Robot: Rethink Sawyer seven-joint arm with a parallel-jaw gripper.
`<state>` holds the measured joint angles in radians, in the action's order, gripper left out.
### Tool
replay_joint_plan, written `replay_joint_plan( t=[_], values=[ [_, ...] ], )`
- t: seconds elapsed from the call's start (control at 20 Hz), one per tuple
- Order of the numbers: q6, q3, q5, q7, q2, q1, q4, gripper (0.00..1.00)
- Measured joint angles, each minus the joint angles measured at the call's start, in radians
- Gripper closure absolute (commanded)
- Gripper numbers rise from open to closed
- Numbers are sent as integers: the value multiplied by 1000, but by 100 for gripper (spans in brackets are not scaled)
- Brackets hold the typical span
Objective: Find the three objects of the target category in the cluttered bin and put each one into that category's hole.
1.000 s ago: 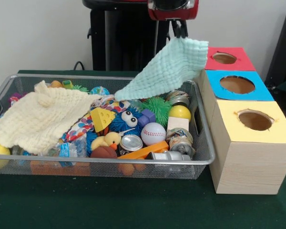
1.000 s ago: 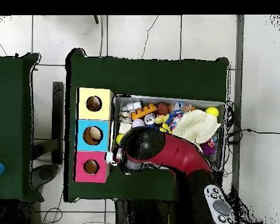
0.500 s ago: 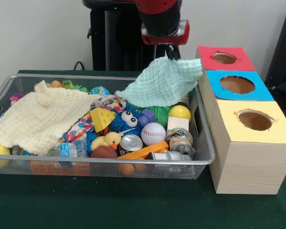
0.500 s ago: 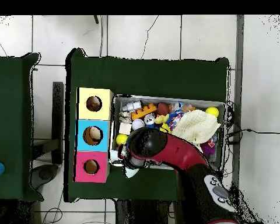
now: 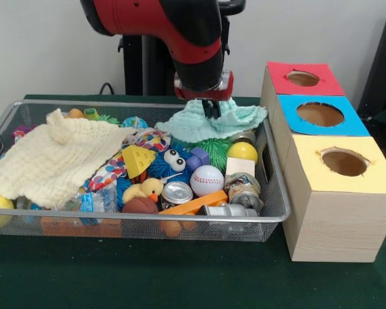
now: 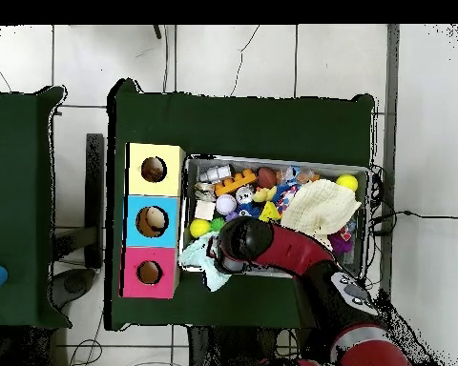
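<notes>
While the red arm reaches down over the wire bin (image 5: pixel 270 215), the tool (image 5: pixel 210 109) is clenched on the mint green cloth (image 5: pixel 235 118), pinching it near its upper middle. That cloth drapes over the bin's far rim at about one o'clock from the bin's centre, and lies on the green spiky ball (image 5: pixel 211 147). At three o'clock of the bin stands the row of boxes: red box (image 5: pixel 303 78), blue box (image 5: pixel 320 114) and yellow box (image 5: pixel 344 162), each with a round hole. A cream cloth (image 5: pixel 55 158) covers the bin's nine o'clock part. Toward the right end lie a baseball (image 5: pixel 207 180), a yellow ball (image 5: pixel 242 151) and what seems a tin can (image 5: pixel 177 192).
</notes>
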<state>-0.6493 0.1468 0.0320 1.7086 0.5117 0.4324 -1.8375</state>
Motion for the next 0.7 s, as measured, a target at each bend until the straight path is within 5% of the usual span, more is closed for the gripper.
replay_joint_plan(
  t=[0.7],
  values=[
    [112, 2, 71, 0, -74, 1, 21, 100]
  ],
)
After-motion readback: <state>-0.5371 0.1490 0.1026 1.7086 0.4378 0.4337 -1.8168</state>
